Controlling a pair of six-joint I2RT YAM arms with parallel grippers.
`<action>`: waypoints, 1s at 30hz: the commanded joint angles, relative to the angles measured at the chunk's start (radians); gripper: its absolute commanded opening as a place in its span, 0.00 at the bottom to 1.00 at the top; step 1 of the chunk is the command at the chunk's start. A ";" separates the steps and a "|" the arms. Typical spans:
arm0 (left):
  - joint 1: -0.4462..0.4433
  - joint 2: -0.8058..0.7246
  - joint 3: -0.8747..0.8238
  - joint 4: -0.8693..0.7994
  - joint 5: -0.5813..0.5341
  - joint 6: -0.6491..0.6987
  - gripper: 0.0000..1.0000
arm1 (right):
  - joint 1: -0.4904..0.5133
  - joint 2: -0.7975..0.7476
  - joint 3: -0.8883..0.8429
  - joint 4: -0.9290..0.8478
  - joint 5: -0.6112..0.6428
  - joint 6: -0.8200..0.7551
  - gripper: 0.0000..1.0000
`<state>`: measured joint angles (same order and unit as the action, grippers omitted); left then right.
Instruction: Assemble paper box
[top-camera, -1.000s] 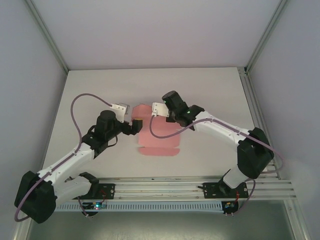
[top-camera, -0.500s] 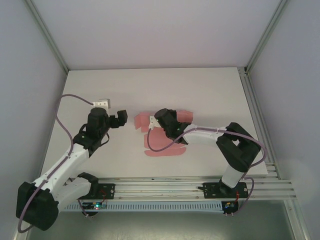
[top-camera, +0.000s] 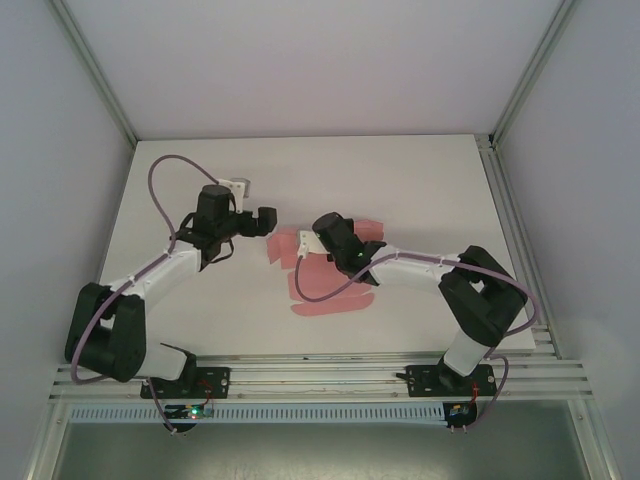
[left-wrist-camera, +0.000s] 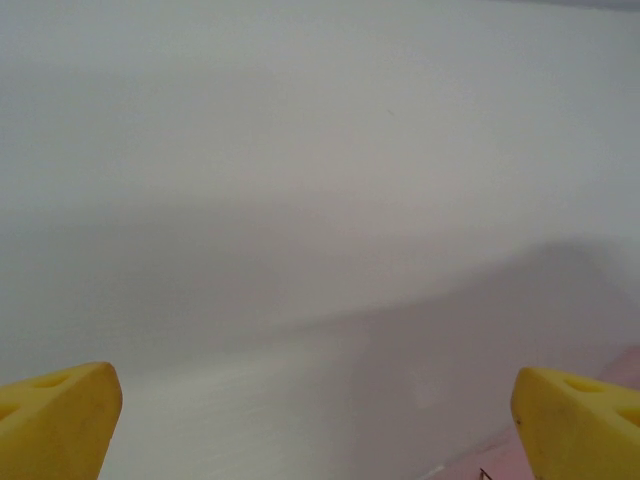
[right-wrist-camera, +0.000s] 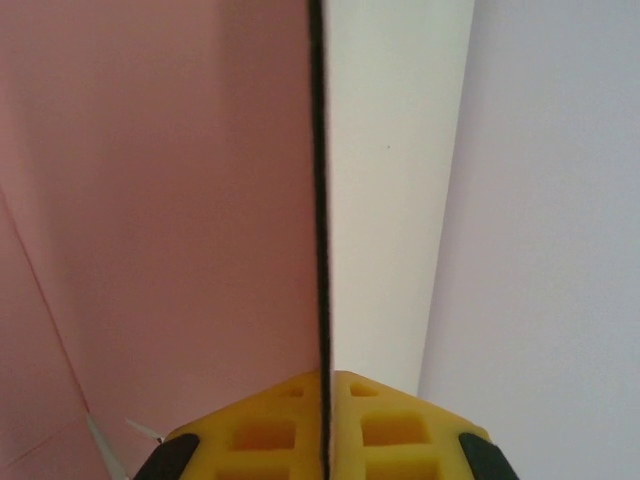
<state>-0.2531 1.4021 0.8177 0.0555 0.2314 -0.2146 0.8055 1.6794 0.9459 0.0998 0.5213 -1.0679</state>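
Pinching the box (top-camera: 318, 298) edge, the right end effector (right-wrist-camera: 323, 388) is clenched (left end effector (top-camera: 268, 222) released, just beside it).

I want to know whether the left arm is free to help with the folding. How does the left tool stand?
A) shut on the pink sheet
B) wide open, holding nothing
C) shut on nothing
B: in the left wrist view the left tool has its yellow fingertips far apart at the two lower corners, with nothing between them.
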 joint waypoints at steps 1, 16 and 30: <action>0.006 0.015 0.018 0.031 0.182 0.096 1.00 | -0.023 -0.043 0.021 -0.067 -0.074 0.069 0.00; -0.019 0.055 0.032 -0.003 0.359 0.175 1.00 | -0.054 -0.103 0.060 -0.127 -0.185 0.139 0.00; -0.093 0.092 -0.084 0.476 0.242 -0.053 1.00 | -0.068 -0.151 0.097 -0.207 -0.354 0.214 0.00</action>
<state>-0.3206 1.4658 0.7532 0.3061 0.5301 -0.1699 0.7280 1.5452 1.0042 -0.0986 0.2554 -0.8902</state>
